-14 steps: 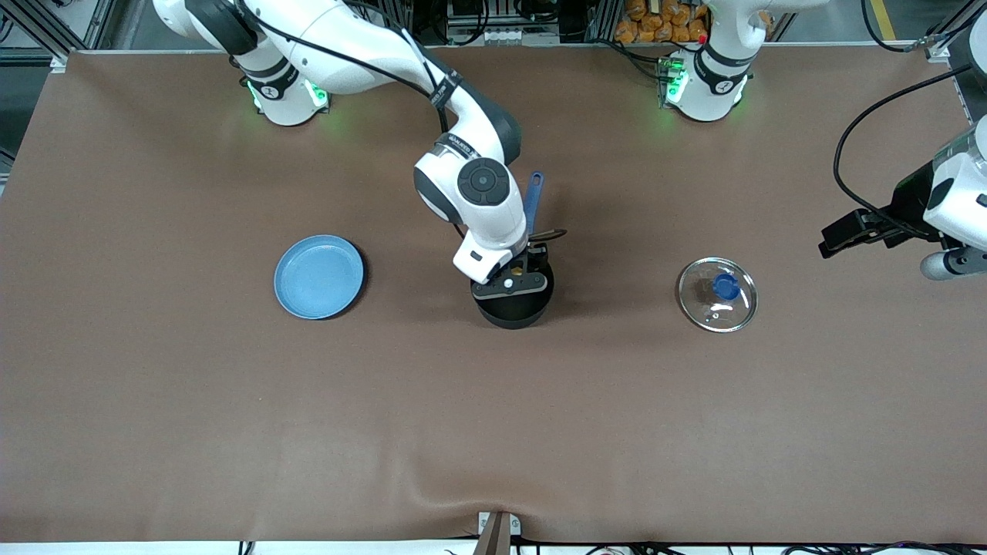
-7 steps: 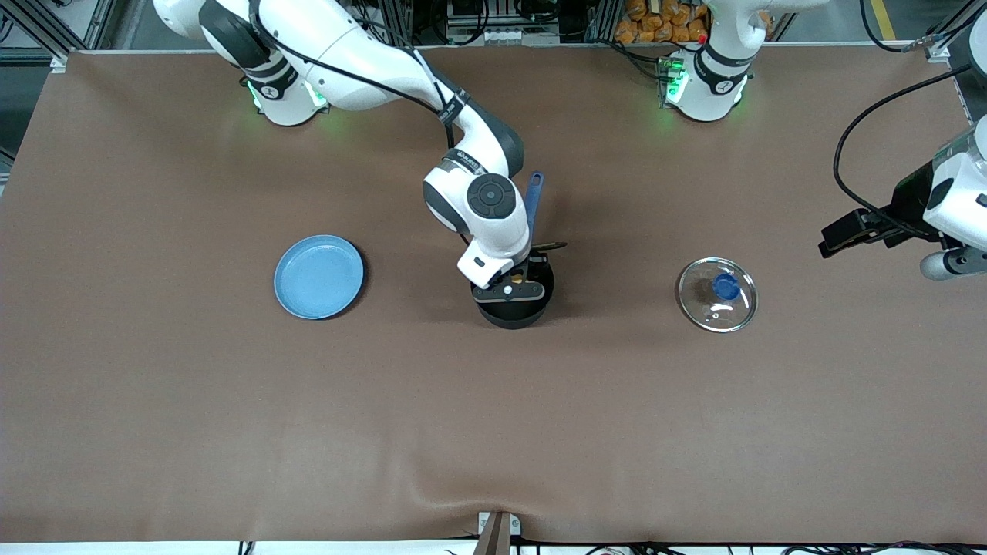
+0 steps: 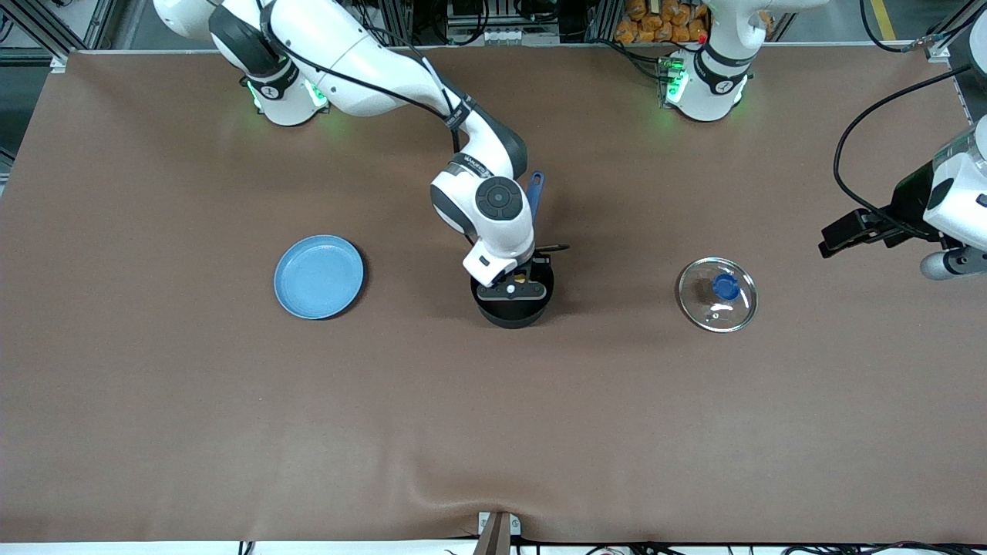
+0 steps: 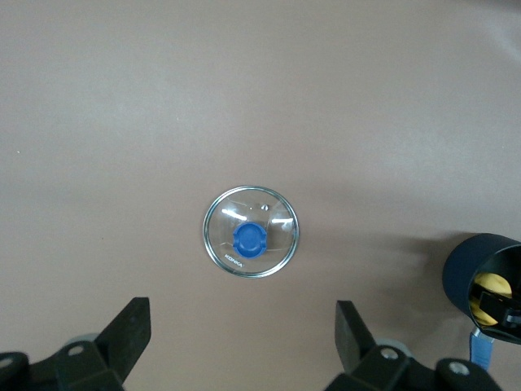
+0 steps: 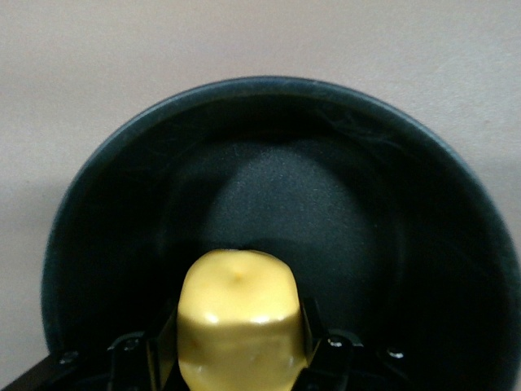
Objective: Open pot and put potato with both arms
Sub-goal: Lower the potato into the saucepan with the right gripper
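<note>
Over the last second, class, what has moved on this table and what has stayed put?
The right claw, shut on the potato, has slid a little toward the left arm's end and sunk lower over the open pot. Nothing was taken hold of or let go. The pot, its lid lying on the table, the blue plate and the waiting left claw, open, stayed as they were.

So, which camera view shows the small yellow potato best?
The right wrist view: the yellow potato shows large at the bottom middle, held over the black pot. The front view shows a sliver; the left wrist view a distant yellow patch.
</note>
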